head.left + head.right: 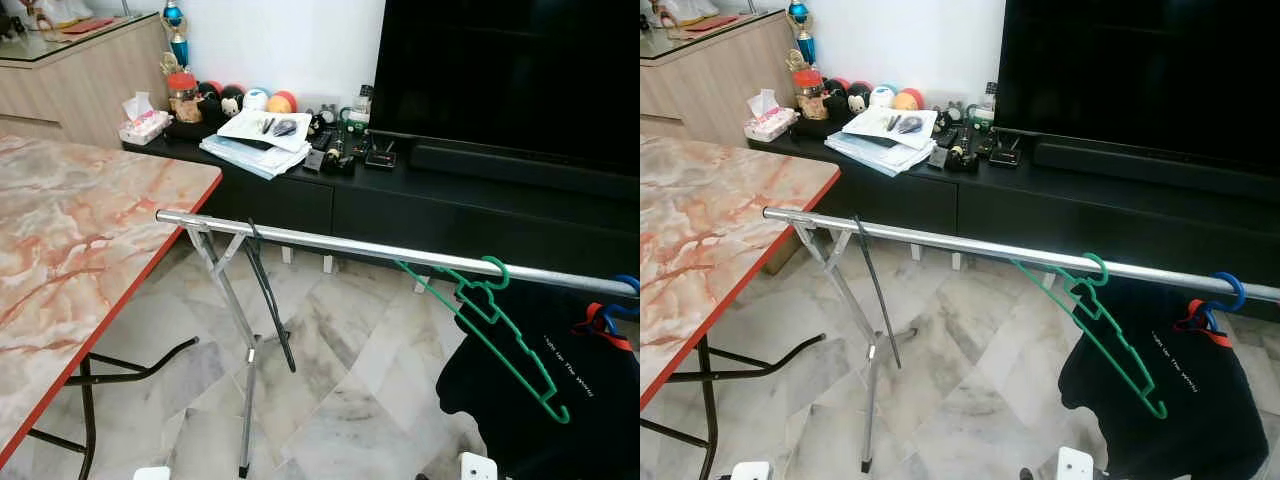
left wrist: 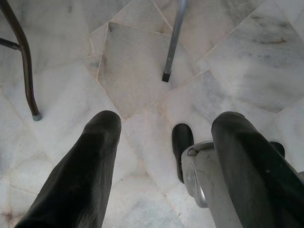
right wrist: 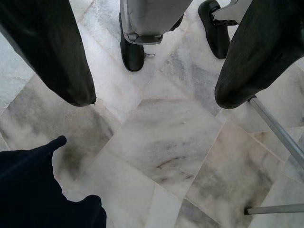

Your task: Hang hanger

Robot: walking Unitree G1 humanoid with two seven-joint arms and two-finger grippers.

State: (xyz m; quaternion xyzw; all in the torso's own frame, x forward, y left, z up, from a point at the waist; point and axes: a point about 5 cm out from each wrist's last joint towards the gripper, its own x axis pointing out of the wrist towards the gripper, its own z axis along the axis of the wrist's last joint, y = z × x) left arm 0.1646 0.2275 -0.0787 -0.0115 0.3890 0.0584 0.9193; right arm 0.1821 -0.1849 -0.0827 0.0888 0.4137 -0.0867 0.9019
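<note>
Left gripper (image 2: 164, 161) jaws apart, empty; right gripper (image 3: 154, 76) same; green plastic hanger (image 1: 487, 327) tilted on chrome rail (image 1: 330, 243), centre-right; bump risks slip-off.

A rail (image 1: 380, 250) crosses before the cabinet (image 1: 450, 215). Hangers (image 1: 490, 330) and a shirt (image 1: 560, 400) hang at its right; the table (image 1: 70, 260) stands left.

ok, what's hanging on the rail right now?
On the rail: a dark hanger near its left end, an empty green hanger, then a blue hanger carrying a black shirt, which covers its lower part.
</note>
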